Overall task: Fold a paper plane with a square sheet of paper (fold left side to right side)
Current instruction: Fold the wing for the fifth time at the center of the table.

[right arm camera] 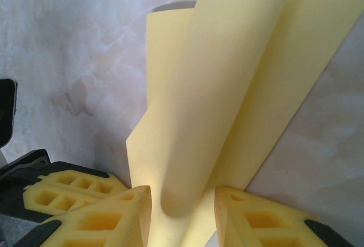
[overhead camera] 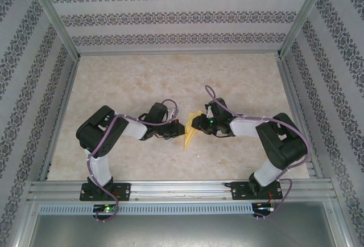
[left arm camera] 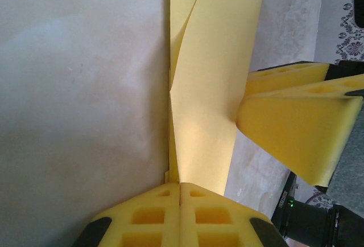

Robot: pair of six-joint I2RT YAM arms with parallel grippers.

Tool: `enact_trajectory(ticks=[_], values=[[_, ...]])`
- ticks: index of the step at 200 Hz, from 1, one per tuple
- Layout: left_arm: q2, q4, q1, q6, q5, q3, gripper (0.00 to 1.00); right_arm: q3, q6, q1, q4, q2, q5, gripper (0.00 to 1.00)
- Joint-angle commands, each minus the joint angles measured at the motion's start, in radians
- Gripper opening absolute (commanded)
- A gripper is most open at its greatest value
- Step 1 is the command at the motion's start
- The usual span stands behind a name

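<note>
Top external view: both arms reach in to meet over the middle of the table (overhead camera: 170,76), with the folded yellow paper (overhead camera: 189,136) between their grippers. The paper is a narrow, tapering shape. Its long axis slants from far right to near left, and its pointed end faces the near edge of the table. Its broader end lies at the right gripper (overhead camera: 197,123).

Left wrist view: the left gripper (left arm camera: 180,201) is closed, with its pads pressed together and the edge of the paper pinched at the seam between them. The paper runs straight away from this gripper, with a lengthwise crease in line with the seam and one flap standing up beside it. The right gripper's fingers (left arm camera: 296,127) touch that flap from the side.

Right wrist view: the right gripper's jaws stand apart with a curled flap of the paper between them. Whether they press on the flap cannot be told.
</note>
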Motion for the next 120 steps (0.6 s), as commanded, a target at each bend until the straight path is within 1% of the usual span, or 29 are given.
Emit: enact_trajectory(ticks=[1,34,120], values=[[0.073,-0.01,-0.011,0.046,-0.078,0.006,0.03,-0.014,-0.01,-0.011,-0.018,-0.015,0.014,0.35],[0.056,0.014,-0.019,0.057,-0.071,0.004,0.03,-0.01,-0.01,-0.012,0.007,0.022,-0.008,0.35],[-0.007,0.028,-0.032,0.101,-0.071,-0.004,0.02,0.043,-0.082,-0.01,-0.005,0.066,-0.036,0.35]])
